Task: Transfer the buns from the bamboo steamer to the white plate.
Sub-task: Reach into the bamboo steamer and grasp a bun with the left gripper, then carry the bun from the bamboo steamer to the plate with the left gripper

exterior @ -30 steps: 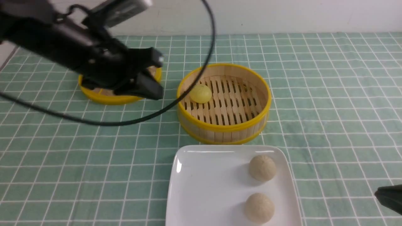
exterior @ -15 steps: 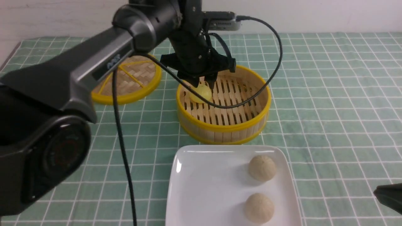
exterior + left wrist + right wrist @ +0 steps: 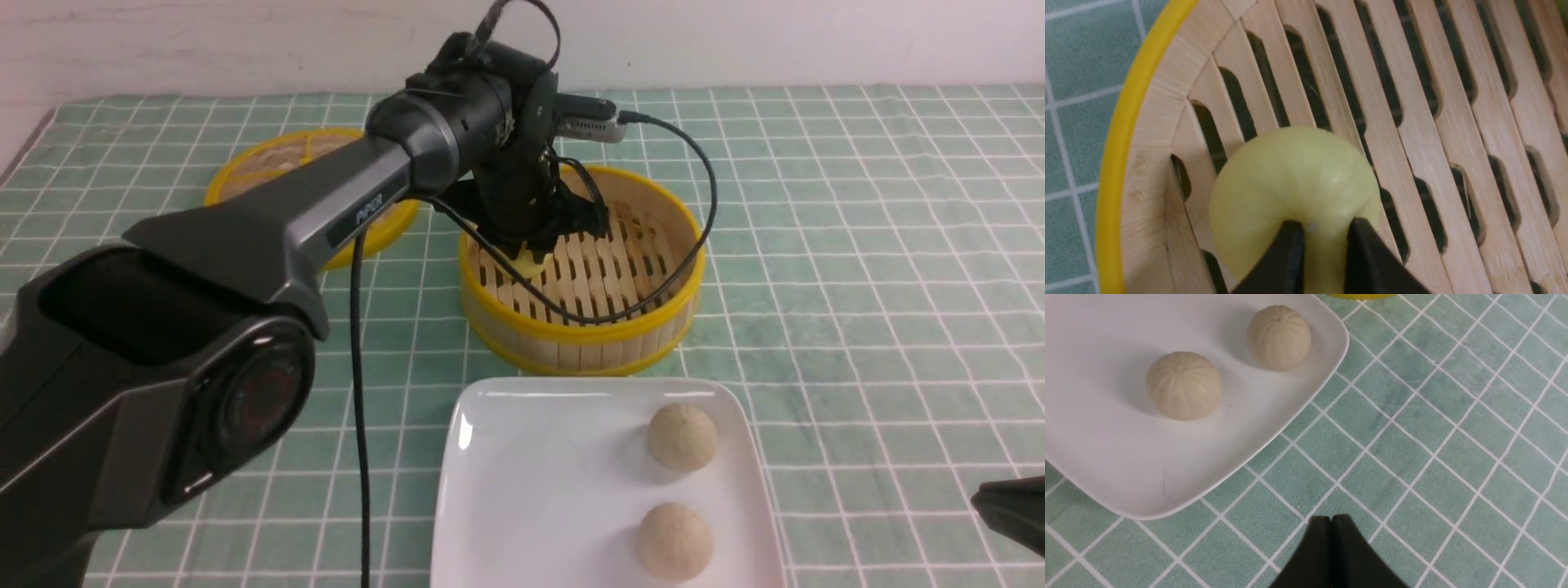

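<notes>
The pale yellow bun (image 3: 526,263) (image 3: 1290,171) lies on the slatted floor of the bamboo steamer (image 3: 588,331) (image 3: 1114,163), near its left wall. My left gripper (image 3: 529,250) (image 3: 1323,230) reaches down into the steamer and is closing on this bun, whose soft top bulges between the two fingertips. Two cream buns (image 3: 682,437) (image 3: 674,541) (image 3: 1278,337) (image 3: 1184,384) sit on the right side of the white plate (image 3: 531,490) (image 3: 1106,457). My right gripper (image 3: 1331,519) (image 3: 1012,506) is shut on nothing, low over the cloth to the right of the plate.
The steamer's woven lid (image 3: 277,159) lies flat at the back left, partly behind my left arm. A black cable (image 3: 359,408) hangs from the left arm down to the front edge. A green checked cloth (image 3: 857,245) covers the table.
My left gripper has dropped into the steamer and its jaws have gone from shut to partly open, now closing on the yellow bun. The right gripper and the plated buns have not moved.
</notes>
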Robot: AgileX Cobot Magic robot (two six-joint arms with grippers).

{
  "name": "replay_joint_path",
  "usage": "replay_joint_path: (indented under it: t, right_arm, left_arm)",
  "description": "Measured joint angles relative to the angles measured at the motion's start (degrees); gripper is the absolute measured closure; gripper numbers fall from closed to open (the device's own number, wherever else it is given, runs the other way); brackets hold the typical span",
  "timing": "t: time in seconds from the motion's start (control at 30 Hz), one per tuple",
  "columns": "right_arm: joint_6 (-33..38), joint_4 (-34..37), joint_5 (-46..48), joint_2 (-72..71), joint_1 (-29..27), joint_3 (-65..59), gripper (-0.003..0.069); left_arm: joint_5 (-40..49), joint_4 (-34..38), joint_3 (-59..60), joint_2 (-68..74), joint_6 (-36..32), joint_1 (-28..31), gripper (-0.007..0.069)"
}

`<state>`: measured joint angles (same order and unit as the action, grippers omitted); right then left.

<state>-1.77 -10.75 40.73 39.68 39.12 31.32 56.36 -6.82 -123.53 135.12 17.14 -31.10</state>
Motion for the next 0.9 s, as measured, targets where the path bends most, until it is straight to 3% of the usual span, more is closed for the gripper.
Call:
replay_joint_path:
  t: [0.03,0.13,0.4,0.57,0.9]
  right_arm:
    - [0.0,0.0,0.0,0.0,0.0,0.0,0.0654]
    - [0.0,0.0,0.0,0.0,0.0,0.0,0.0652]
    - [0.0,-0.1,0.0,0.0,0.0,0.0,0.0647]
    - [0.0,-0.2,0.0,0.0,0.0,0.0,0.0642]
    - [0.0,-0.4,0.0,-0.1,0.0,0.0,0.0631]
  left_arm:
    - [0.8,0.0,-0.1,-0.1,-0.1,0.0,0.0562]
    - [3.2,0.4,-0.1,-1.1,-1.4,0.0,0.0601]
    - [13.7,2.4,0.1,-12.7,-7.8,-1.6,0.0603]
    - [14.6,3.2,1.3,-21.3,-9.0,-3.4,0.0603]
    - [14.3,8.7,29.4,-31.3,-8.4,-14.3,0.0602]
